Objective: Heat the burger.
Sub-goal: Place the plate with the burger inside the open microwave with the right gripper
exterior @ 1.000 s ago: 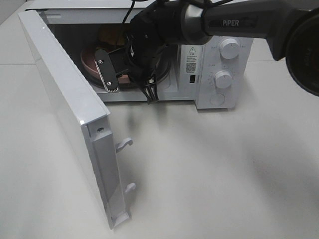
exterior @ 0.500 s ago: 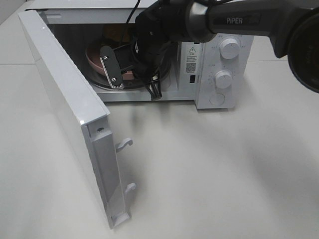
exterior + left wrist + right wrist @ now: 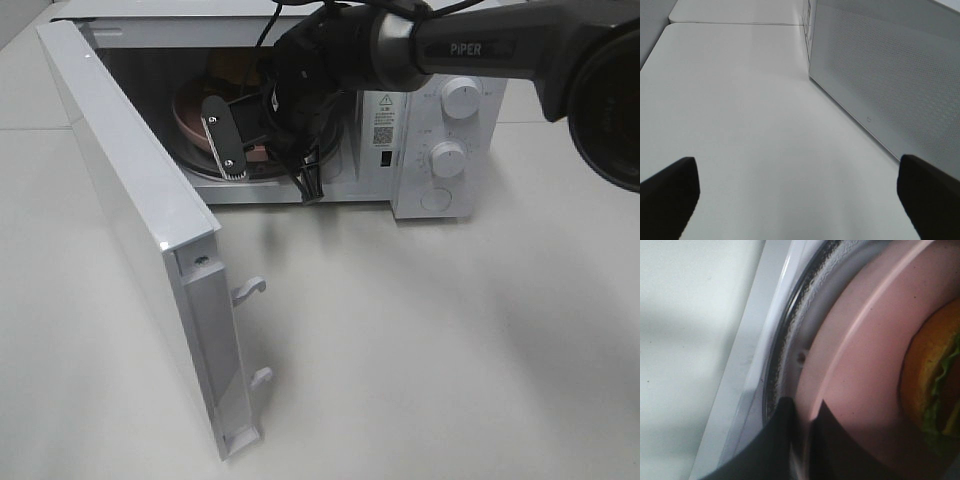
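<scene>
One PiPER-lettered arm point(image 3: 480, 45); right end effector point(image 3: 804, 409) clamps plate point(image 3: 865, 365) rim, left end effector point(image 3: 797, 175) apart.

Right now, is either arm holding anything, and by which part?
The right jaws pinch the pink plate by its rim, burger on it; the left jaws hold nothing.

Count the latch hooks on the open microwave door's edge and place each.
2. Upper hook juts from the edge of the door, midway down; lower hook sits below it, near the bottom corner. None looks hidden.
</scene>
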You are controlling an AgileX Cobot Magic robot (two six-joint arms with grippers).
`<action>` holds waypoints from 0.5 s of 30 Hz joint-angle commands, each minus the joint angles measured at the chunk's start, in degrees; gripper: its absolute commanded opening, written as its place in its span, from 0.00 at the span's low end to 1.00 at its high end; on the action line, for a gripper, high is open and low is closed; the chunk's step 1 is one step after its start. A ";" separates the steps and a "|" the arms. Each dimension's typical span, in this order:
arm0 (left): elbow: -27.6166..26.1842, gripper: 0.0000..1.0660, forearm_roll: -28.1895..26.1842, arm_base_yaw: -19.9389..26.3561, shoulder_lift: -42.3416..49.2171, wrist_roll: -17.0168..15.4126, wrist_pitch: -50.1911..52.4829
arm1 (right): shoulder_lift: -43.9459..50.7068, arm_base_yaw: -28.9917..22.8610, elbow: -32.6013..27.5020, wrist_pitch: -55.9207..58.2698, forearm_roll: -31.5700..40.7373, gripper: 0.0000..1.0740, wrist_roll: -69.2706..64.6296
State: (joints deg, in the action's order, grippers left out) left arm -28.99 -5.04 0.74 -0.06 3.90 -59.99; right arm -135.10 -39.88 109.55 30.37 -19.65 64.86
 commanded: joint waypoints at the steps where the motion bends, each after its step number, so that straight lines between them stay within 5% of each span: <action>1: 0.11 0.98 -0.11 0.11 0.17 -0.40 0.17 | 0.92 0.34 0.80 -4.18 -0.46 0.00 1.15; 15: 0.11 0.98 -0.11 0.11 0.17 -0.40 0.17 | 0.80 -0.23 2.18 -3.72 2.01 0.00 2.98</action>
State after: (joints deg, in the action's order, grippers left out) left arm -28.99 -5.04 0.74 -0.06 3.90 -59.99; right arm -135.28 -39.94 110.58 30.02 -17.70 66.58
